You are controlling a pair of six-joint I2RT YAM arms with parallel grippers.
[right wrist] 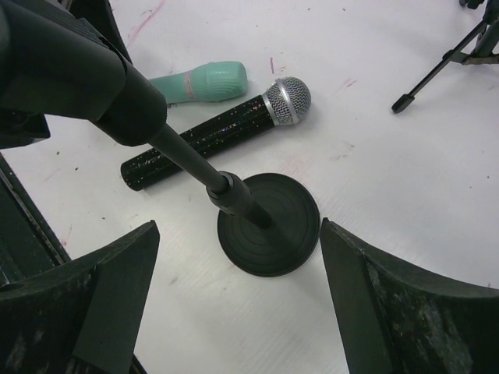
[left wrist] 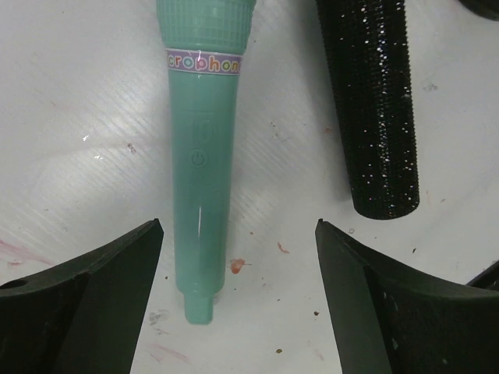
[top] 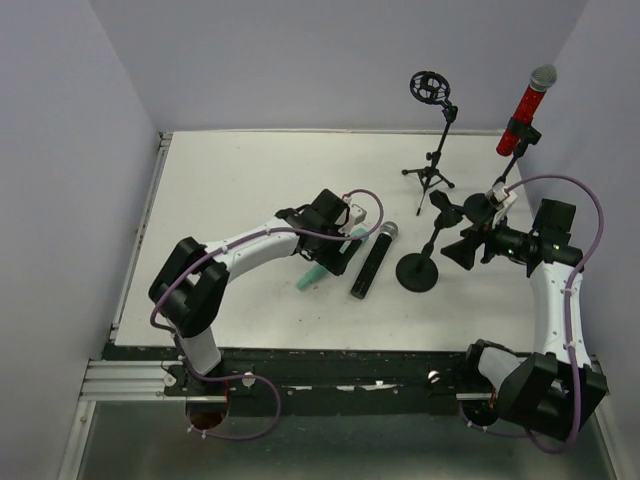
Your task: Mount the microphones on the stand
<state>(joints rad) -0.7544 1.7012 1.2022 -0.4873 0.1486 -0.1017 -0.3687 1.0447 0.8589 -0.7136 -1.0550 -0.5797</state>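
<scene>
Half the mint-green microphone (top: pixel 311 277) beneath left claw (top: pixel 336 252)

White worktop (top: pixel 230 200), faintly stained. A green mic (left wrist: pixel 204 156) and a black mic (top: pixel 369 268) lie side by side, apart. A round-base stand (top: pixel 417 272) stands just right of them, a tripod stand (top: pixel 430 175) behind.

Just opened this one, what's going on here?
The red microphone already sits clipped on a stand at the far right. The mint-green microphone and the black microphone lie side by side on the table. The left pincer hangs open over the mint-green one's handle, a finger on either side, not touching it. The right pincer is open, facing the round-base stand.
</scene>
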